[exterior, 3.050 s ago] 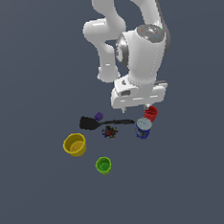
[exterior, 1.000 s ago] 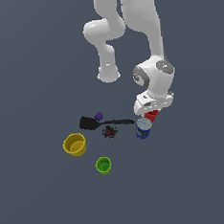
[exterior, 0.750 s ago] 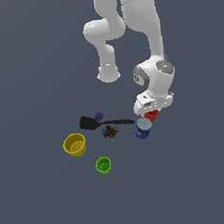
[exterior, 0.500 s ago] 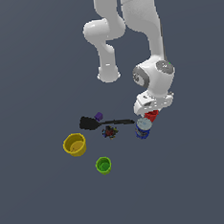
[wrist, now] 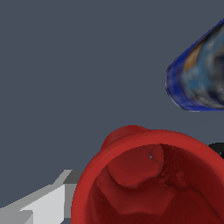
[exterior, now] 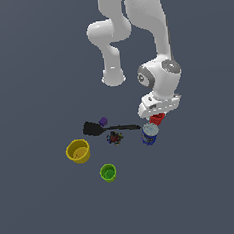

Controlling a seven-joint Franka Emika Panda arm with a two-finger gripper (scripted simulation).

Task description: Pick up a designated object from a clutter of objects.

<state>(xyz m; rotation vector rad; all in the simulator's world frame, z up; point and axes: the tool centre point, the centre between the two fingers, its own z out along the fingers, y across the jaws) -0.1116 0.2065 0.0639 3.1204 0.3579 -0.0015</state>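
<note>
The designated object, a small red cup [exterior: 158,119], stands at the exterior view's right end of the clutter of objects, just behind the blue-and-white can [exterior: 149,134]. My gripper [exterior: 156,115] is lowered straight onto it. In the wrist view the red cup [wrist: 148,183] fills the near field, with one pale finger [wrist: 48,201] against its outer wall. The other finger is hidden. The can [wrist: 201,74] lies close beyond the cup.
A black spatula [exterior: 92,128] points its handle toward the can. A purple piece [exterior: 103,121] sits behind it and a dark multicoloured item [exterior: 114,138] in front. A yellow cup [exterior: 78,151] and a green cup [exterior: 108,172] stand farther to the exterior view's left.
Three seconds ago the hand hung above the clutter; it has come down onto the red cup. Over the last second the hand has risen slightly, and the red cup with it.
</note>
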